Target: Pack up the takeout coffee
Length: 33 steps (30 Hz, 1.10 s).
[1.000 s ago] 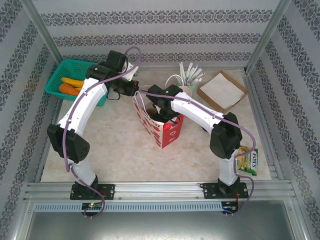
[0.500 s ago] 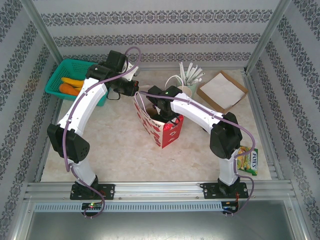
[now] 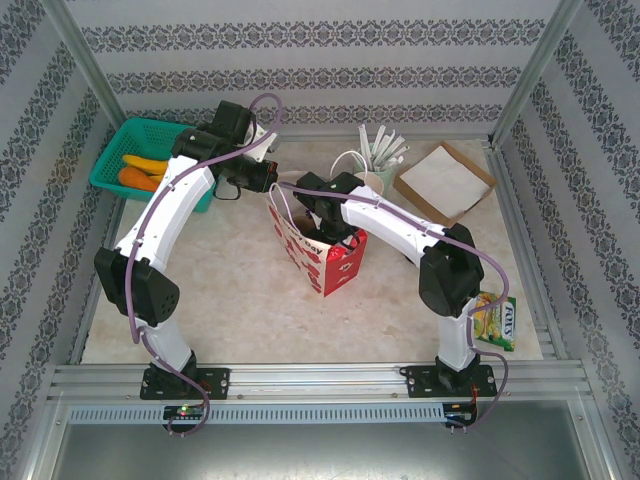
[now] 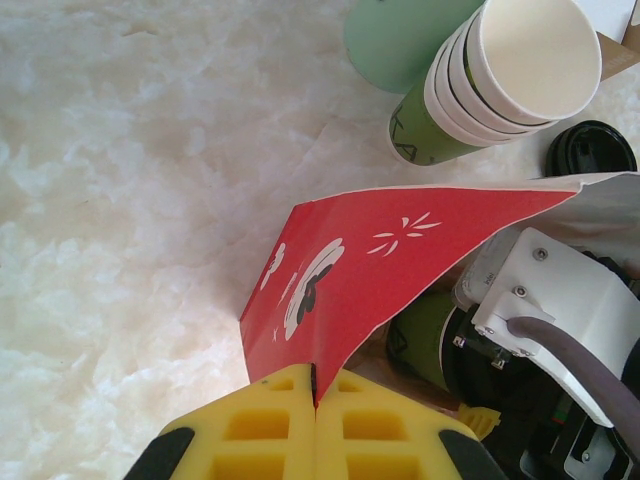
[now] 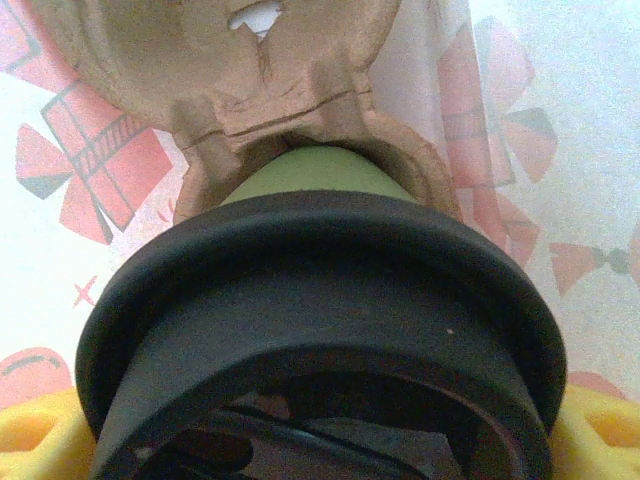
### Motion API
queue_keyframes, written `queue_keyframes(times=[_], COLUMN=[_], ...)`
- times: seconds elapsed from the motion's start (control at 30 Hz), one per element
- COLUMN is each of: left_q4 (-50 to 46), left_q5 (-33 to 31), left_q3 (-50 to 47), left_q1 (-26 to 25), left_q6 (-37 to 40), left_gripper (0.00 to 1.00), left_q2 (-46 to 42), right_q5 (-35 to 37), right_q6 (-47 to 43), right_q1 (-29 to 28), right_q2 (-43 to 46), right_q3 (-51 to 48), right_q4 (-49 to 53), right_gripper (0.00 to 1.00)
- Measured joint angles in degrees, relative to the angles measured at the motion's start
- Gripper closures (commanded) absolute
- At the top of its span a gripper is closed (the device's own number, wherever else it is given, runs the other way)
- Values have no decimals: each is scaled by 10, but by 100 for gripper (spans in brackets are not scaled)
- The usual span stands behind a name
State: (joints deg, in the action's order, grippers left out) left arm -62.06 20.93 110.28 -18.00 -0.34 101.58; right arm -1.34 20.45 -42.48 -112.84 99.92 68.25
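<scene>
Rim of the red paper bag point(image 4: 380, 260) pinched in the closed left gripper point(image 4: 315, 388), takeout coffee cup point(image 5: 310, 180) clasped by the right gripper point(image 5: 320, 435) inside the bag, held over a cardboard carrier point(image 5: 250, 60).

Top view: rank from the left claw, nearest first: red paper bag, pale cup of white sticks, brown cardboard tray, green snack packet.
From the left claw:
1. Red paper bag, rim pinched in the claw.
2. Pale cup of white sticks, to its right.
3. Brown cardboard tray, far right.
4. Green snack packet, near right edge.
</scene>
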Motion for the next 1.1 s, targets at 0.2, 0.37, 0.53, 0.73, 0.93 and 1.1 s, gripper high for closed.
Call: queue_keyframes(times=[0.2, 0.37, 0.53, 0.73, 0.93, 1.1], left_q4=[0, 0, 0, 0, 0, 0], left_q5=[0, 0, 0, 0, 0, 0], left_q3=[0, 0, 2, 2, 2, 2], left_q1=[0, 0, 0, 0, 0, 0], left_q6=[0, 0, -2, -2, -2, -2], left_gripper=[100, 100, 100, 100, 100, 100], left_q2=[0, 0, 0, 1, 1, 1], right_q5=[0, -1, -7, -13, -14, -15], right_q6=[0, 0, 0, 0, 0, 0], right_q1=[0, 0, 3, 7, 7, 7], right_q2=[0, 0, -2, -15, -18, -19], right_q3=[-11, -12, -12, -7, -5, -5], right_q4=[-7, -8, -5, 6, 7, 8], right_gripper=[71, 71, 71, 71, 71, 71])
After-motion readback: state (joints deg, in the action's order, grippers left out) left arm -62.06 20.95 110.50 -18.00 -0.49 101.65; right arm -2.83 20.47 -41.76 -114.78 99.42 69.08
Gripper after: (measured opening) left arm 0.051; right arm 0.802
